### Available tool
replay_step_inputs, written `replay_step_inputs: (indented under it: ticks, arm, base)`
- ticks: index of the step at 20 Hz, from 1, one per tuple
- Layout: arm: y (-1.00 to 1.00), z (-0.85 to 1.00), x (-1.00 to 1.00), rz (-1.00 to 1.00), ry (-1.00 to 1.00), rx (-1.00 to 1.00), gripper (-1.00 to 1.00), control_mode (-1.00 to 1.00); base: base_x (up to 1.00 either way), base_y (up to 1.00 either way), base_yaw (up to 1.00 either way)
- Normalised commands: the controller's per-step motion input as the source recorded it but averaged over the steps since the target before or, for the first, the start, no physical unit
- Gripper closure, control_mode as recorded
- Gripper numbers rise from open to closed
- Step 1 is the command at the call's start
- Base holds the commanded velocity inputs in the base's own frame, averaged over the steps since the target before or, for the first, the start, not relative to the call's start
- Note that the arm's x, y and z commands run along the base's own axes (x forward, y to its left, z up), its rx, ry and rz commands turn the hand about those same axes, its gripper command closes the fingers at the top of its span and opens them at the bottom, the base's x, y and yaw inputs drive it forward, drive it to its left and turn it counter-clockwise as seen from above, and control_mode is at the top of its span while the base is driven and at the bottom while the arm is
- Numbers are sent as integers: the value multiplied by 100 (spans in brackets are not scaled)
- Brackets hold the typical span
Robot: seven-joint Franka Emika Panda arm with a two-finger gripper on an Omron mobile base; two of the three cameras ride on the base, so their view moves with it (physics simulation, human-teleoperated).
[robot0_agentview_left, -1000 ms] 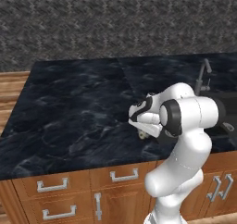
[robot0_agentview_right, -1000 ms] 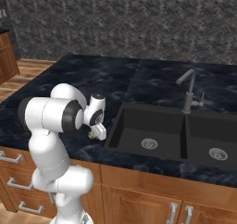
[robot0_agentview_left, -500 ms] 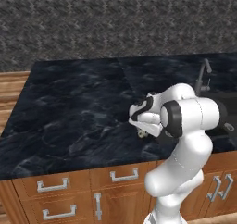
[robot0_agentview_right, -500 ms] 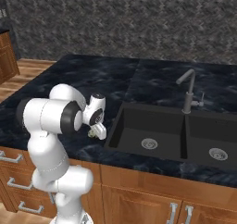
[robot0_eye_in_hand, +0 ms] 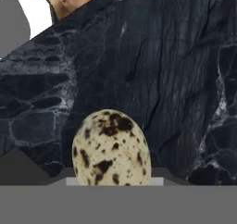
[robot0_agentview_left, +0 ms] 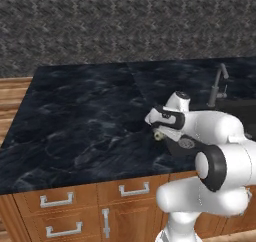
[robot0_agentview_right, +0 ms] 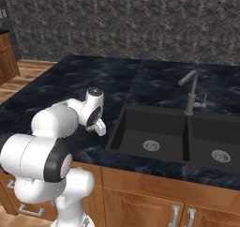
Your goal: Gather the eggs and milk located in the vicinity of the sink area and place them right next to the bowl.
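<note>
We have the small pale cream oval egg with dark brown speckles (robot0_eye_in_hand: 111, 147) sitting right between our jaws (robot0_eye_in_hand: 113, 181), its lower end sunk between the finger tips while the rounded upper end stands out beyond them; from the left base camera a small pale spot (robot0_agentview_left: 158, 135) shows at the jaw tips, which we take to be the same egg. The jaws are drawn in narrow and appear to be gripping the egg, carried above the black marbled stone worktop (robot0_eye_in_hand: 176, 70) that spreads out beyond the jaws. Off to the side of the jaws lies the dark recessed double sink basin (robot0_agentview_right: 154, 137) with its thin grey metal faucet (robot0_agentview_right: 189, 92). We judge the egg to be light, stiff and smooth, so it could slip out of a loose pinch, yet its shell is fragile and would crack under a hard squeeze or a drop onto stone. The best hold is across the widest part of its middle, with gentle pressure, and it should be set down softly so it cannot roll. We can read no brand, label or writing anywhere.
</note>
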Motion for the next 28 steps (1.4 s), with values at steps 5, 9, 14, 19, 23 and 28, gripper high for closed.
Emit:
replay_step_inputs:
  ticks: [5,9,14,19,23,28]
  arm:
    - [0,97,-36,-17,-1,14,100,-100]
    - [-12,100,-40,-25,2,25,100,-100]
    - [-27,88,-50,-40,0,33,100,-100]
    - [-22,76,-53,-53,-1,34,100,-100]
    - [-29,53,-46,-54,0,32,100,-100]
    - [-53,3,-73,-23,-7,19,100,-100]
  base:
    - [0,0,0]
    - [0,0,0]
    - [0,0,0]
    - [0,0,0]
    - [0,0,0]
    - [0,0,0]
